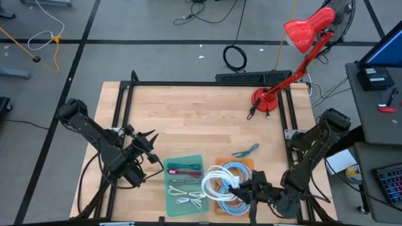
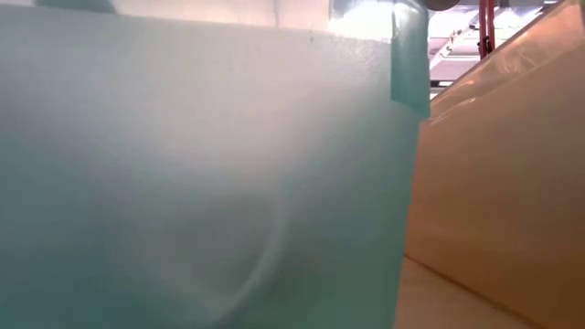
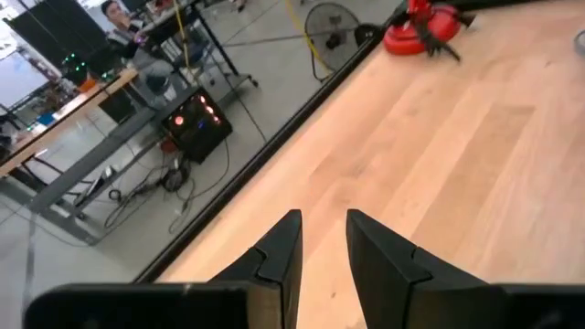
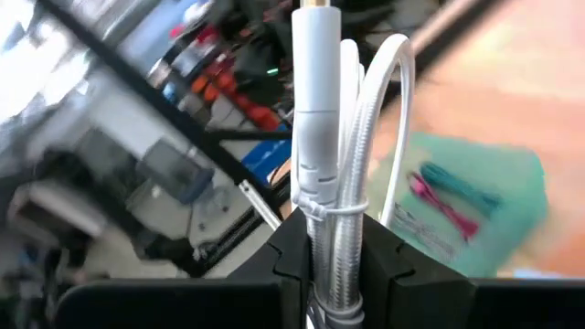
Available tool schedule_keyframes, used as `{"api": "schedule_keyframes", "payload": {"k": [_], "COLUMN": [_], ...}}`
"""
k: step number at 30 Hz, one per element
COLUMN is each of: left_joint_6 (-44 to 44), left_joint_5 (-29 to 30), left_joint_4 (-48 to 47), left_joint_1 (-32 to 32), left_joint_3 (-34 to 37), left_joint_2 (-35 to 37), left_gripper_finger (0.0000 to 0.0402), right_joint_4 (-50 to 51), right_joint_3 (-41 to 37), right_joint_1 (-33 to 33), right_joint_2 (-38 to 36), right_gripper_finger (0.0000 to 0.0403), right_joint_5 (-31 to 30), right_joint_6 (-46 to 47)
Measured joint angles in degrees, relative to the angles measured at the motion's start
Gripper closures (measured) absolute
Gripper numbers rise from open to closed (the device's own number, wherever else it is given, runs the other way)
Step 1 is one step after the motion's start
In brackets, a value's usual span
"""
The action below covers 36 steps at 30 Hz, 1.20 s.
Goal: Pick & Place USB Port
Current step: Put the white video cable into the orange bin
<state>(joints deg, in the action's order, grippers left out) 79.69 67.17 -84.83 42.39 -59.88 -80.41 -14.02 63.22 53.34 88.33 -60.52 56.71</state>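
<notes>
My right gripper (image 1: pixel 239 191) is near the table's front edge, over the orange tray (image 1: pixel 246 164), and is shut on a coiled white USB cable (image 1: pixel 215 182). In the right wrist view the cable's white plug (image 4: pixel 315 100) sticks out past the gripper (image 4: pixel 331 224). The cable's loops spread over the seam between the orange tray and the green tray (image 1: pixel 171 188). My left gripper (image 1: pixel 153 145) hovers left of the green tray, open with nothing between its fingers (image 3: pixel 322 219). A teal cable (image 1: pixel 246 150) lies on the bare wood. My right gripper pinches the white cable's bundled strands (image 4: pixel 331 206) between its two fingers, just behind the plug, where a tie wraps them. The fingers come level from the table's right side and lie along the strands. Whether the loops (image 1: pixel 213 179) rest on the trays I cannot tell.
The green tray holds a pink cable, a teal cable (image 1: pixel 186 167) and a white one (image 1: pixel 188 201). Pale blue cable (image 1: pixel 239 168) lies in the orange tray. A red desk lamp (image 1: pixel 267 100) stands at the far right. The tray walls (image 2: pixel 201 183) fill the low view.
</notes>
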Motion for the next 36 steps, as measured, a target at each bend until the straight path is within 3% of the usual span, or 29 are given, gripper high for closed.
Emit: {"api": "schedule_keyframes", "payload": {"k": [4,7,12,24,36], "left_joint_6": [-1.18,-1.43,-4.22,-4.49,-4.54], "left_joint_5": [-1.73,-1.41,-0.11,0.36,1.43], "left_joint_4": [-0.25,-0.16,1.49,2.02,2.02], "left_joint_1": [0.00,0.58,1.64,3.06,3.04], "left_joint_3": [-0.30,-1.42,-1.75,-1.77,-1.81], "left_joint_2": [0.06,0.08,0.08,0.08,0.08], "left_gripper_finger": [0.0309,0.0309,0.0309,0.0309,0.0309], "right_joint_4": [8.19,9.79,9.36,24.44,32.71], "right_joint_3": [0.02,0.00,0.00,0.00,0.04], "right_joint_1": [0.59,0.57,0.59,5.56,5.93], "right_joint_2": [0.59,2.87,6.24,6.88,7.13], "right_gripper_finger": [0.0368,0.0368,0.0368,0.0368,0.0368], "right_joint_5": [-2.23,0.21,2.31,3.01,15.15], "right_joint_6": [18.45,27.80,35.75,55.06,64.98]}}
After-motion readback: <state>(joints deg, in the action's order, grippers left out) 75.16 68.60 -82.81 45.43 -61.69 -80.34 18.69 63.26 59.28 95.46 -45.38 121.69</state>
